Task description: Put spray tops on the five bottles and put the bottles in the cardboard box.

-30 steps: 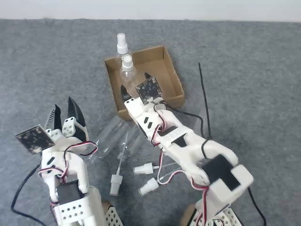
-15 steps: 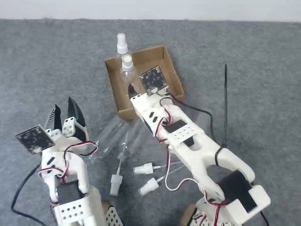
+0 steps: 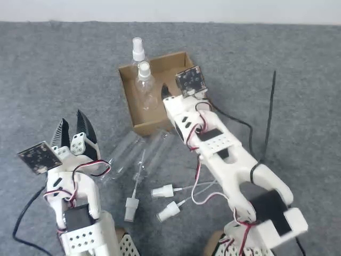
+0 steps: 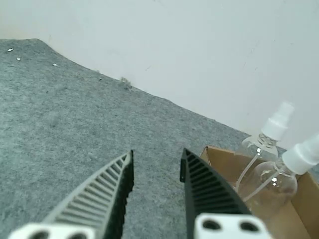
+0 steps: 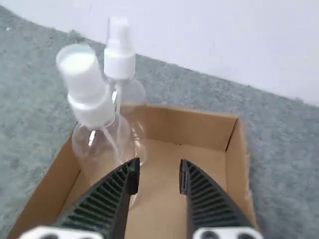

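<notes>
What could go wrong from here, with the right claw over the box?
1. The mostly shut right claw hangs close beside the upright capped bottle in the cardboard box; a sideways move could tip it.
2. The uncapped bottles lie on their sides by the box front and may roll when gripped.
3. The loose spray tops lie near the right arm's dangling wires, a likely snag.

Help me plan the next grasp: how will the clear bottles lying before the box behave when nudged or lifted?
The lying bottles sit on their round sides, so a nudge would probably roll them, though the carpet may damp that. They look empty and thin-walled, so likely light and perhaps squashy.
</notes>
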Motion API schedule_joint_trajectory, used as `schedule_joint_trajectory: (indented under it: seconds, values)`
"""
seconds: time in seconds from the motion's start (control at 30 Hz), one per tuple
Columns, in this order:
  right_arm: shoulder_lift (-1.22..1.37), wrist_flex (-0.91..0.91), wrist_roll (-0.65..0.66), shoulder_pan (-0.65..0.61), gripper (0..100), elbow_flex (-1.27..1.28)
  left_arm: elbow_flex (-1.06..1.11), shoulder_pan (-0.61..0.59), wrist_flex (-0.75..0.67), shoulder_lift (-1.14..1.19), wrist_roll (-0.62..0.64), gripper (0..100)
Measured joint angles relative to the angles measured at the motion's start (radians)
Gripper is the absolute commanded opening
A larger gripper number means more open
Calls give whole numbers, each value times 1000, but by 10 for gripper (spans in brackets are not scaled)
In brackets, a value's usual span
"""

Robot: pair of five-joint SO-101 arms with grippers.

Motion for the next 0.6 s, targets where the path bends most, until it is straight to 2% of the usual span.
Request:
schedule_joint_trajectory:
  seconds: [0.3, 0.6]
  values:
    - [296, 0, 0, -2, 83, -207, 0, 0, 0, 0, 0, 148]
    - [416, 0, 0, -5, 83, -296, 0, 0, 0, 0, 0, 148]
